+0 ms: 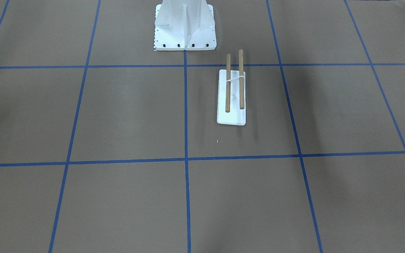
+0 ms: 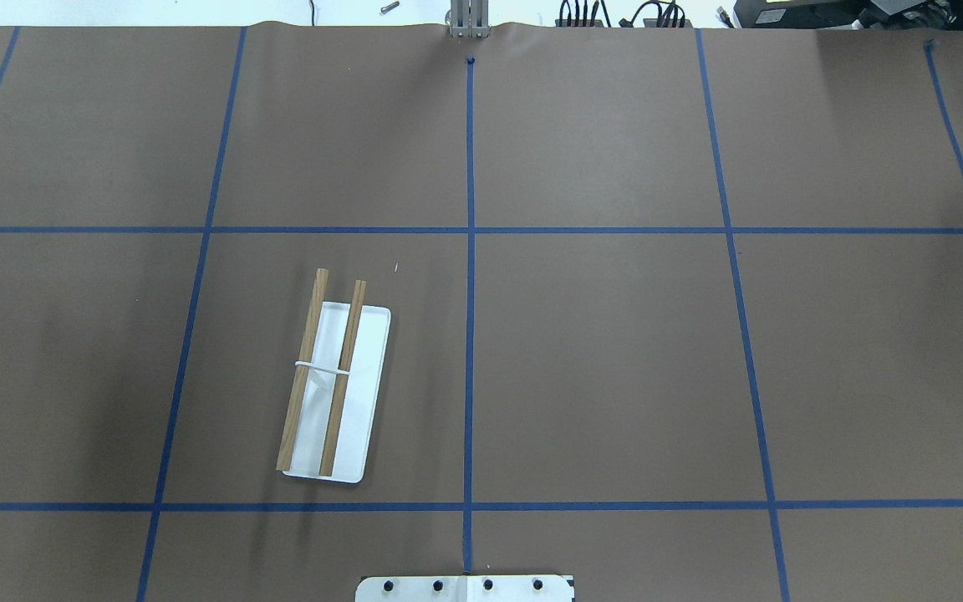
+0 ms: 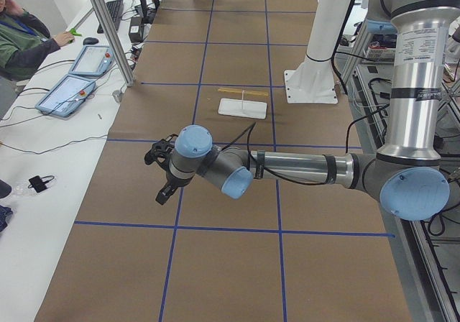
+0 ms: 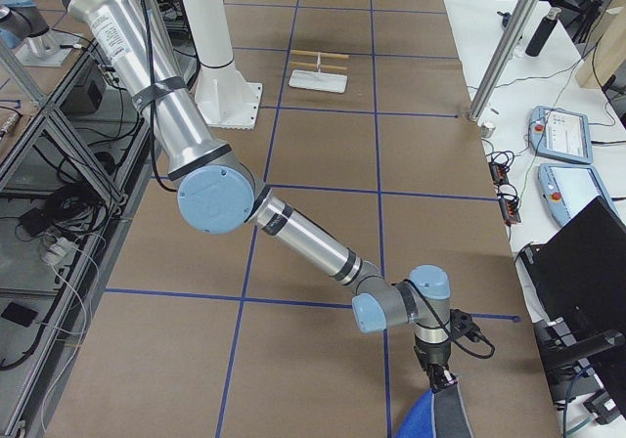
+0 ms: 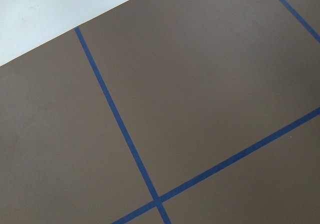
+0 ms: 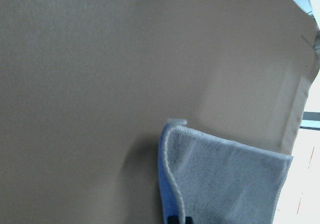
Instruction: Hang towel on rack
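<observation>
Beneath right jaws, towel [image 4: 430,422] hangs, edge clenched between them; left jaws: empty, whether open or closed cannot tell

- The towel [image 6: 227,181] is up off the table [image 2: 615,376] at its right end, well apart from the rack. Its grey underside shows, with light stitched edging, and the bright blue face curls along one edge.
- The rack [image 2: 333,376] stands left of centre, slightly skewed: a flat white base and two parallel brown dowels joined by a white crosspiece.

Silver arm tubes [image 3: 295,167], pale blue joint caps [image 3: 192,141], grey joint housings [image 3: 363,175], black cables [image 3: 248,128]
</observation>
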